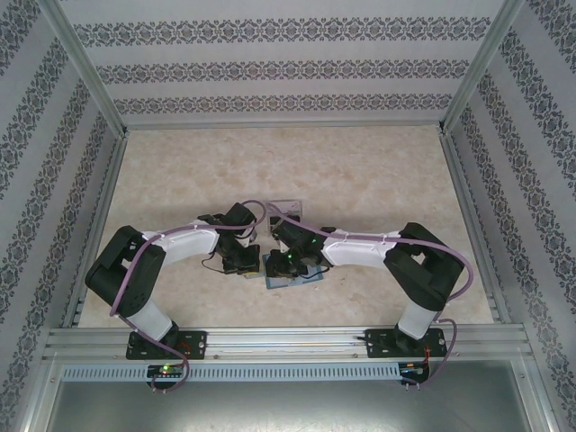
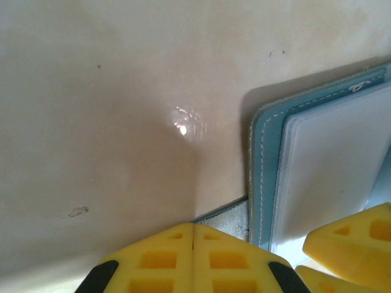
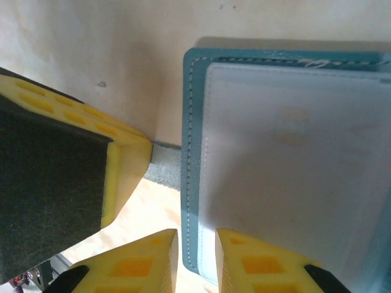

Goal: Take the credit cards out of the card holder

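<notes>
Right gripper [image 3: 197, 241]: fingers a narrow slit apart, astride the stitched left edge of the card holder [image 3: 190, 122]; you cannot tell whether they clamp it. That edge runs straight away from the fingertips, and the holder's long axis is unsure because it leaves the frame. Just left of the holder, against its edge, the holder's own grey strap lies at the left gripper [image 2: 193, 231], whose fingers meet; your left arm is nearer. The overhead view adds both arms converging on the holder.
</notes>
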Robot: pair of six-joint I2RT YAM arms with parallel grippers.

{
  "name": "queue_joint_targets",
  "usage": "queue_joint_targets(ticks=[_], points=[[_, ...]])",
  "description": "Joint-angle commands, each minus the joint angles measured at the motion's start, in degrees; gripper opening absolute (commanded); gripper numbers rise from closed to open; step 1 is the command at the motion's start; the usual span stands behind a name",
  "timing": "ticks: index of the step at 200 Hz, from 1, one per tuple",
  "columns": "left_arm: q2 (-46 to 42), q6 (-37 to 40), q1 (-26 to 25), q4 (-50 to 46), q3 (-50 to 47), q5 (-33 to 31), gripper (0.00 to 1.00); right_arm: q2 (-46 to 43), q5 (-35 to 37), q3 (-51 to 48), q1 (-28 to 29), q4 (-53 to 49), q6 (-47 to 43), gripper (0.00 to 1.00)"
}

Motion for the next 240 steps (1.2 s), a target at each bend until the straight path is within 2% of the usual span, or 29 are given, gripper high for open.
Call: queue_joint_targets(ticks=[1, 66, 103, 162, 240], points=[[0.38, -0.49, -0.65, -1.63, -1.77, -0.36, 0.05, 0.82, 3.32, 2.6, 0.83, -4.53, -1.46, 0.26], [0.35, -0.4, -0.64, -1.68, -1.73, -0.24, 0.05, 2.84, 8.73, 5.49, 1.45, -12.91, -3.48, 0.37], [0.17, -0.49, -0.65, -1.71, -1.7, -0.03, 0.05, 3.85, 13.49, 8.07, 2.54, -18.6, -5.03, 0.42], [-0.4, -0.87, -0.67, -1.51, -1.67, -0.01, 0.05, 5.4, 21.04, 12.95, 4.85, -26.59, -8.28, 0.54], [-0.97, -1.43, -0.73, -0.95, -1.78, -0.07, 0.05, 7.83, 30.72, 18.7, 7.42, -36.26, -9.31, 0.59]])
